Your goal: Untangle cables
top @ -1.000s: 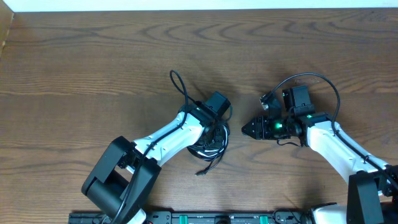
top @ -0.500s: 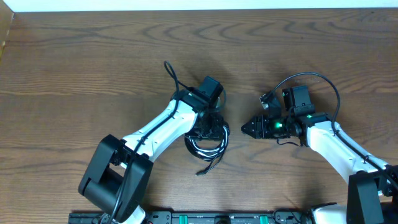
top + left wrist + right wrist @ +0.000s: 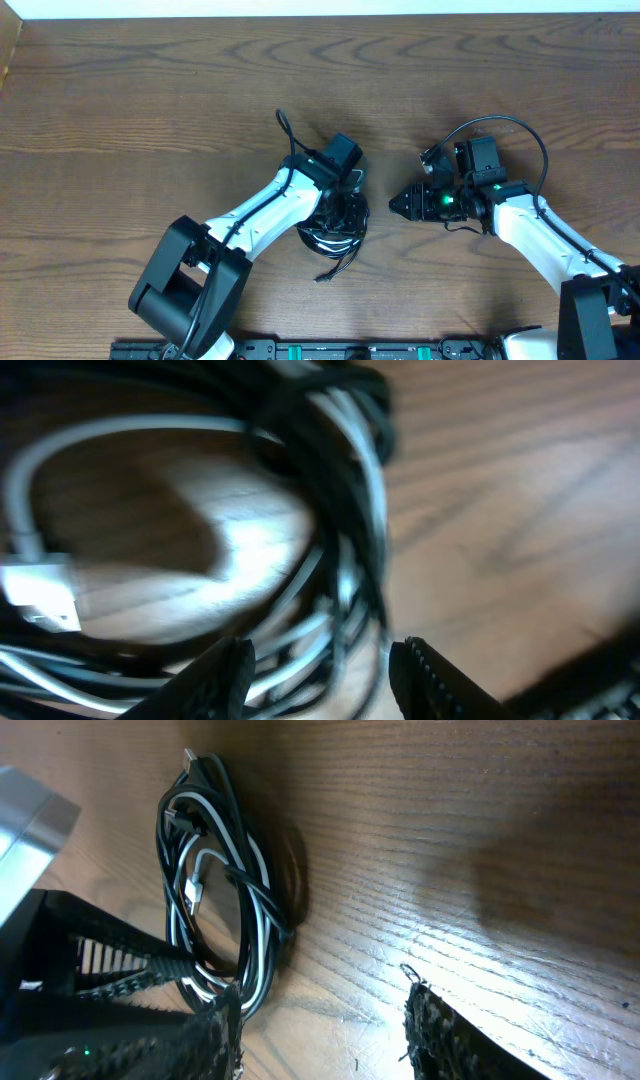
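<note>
The coiled cables (image 3: 335, 232) lay on the desk (image 3: 150, 100) directly under the left gripper (image 3: 320, 660), the nearer, jaws parted and empty; the right gripper (image 3: 395, 205), also unclenched, pointed in from 3 o'clock.

One camera looks straight down on the table (image 3: 150, 100). Both wrist cameras sit low (left one closest), sharing the cables (image 3: 332, 240).

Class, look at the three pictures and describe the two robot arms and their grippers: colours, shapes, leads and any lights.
The left arm and right arm are white tubes joined by black joints. A black lead loops out near each wrist. The left gripper and right gripper are black, with two fingers ridged along the inner edge. A green light glows on the right one.
</note>
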Robot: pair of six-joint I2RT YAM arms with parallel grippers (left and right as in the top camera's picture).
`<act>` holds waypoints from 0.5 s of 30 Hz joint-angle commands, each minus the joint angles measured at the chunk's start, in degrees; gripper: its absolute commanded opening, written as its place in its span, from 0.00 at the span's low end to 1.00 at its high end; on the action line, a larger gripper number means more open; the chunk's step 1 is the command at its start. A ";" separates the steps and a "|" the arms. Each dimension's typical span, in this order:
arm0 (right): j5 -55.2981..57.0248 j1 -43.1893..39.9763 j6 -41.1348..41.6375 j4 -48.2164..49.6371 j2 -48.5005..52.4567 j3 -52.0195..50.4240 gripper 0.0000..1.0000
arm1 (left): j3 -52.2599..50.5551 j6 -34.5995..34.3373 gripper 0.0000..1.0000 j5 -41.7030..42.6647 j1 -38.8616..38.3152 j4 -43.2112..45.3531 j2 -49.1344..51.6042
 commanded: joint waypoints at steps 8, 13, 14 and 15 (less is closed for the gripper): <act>0.74 2.97 0.70 0.22 0.20 0.24 0.52 | -4.20 -5.22 0.50 -6.56 -0.02 6.29 0.90; 3.08 4.26 0.70 0.35 0.20 0.24 0.52 | -4.37 -5.20 0.27 -8.39 -0.02 6.54 0.90; 3.08 4.31 0.70 0.37 0.20 0.24 0.53 | -4.37 -5.22 0.25 -9.20 0.00 6.51 0.90; 3.08 4.28 0.70 0.39 0.20 0.24 0.52 | -4.37 -5.20 0.24 -9.88 0.00 6.54 0.90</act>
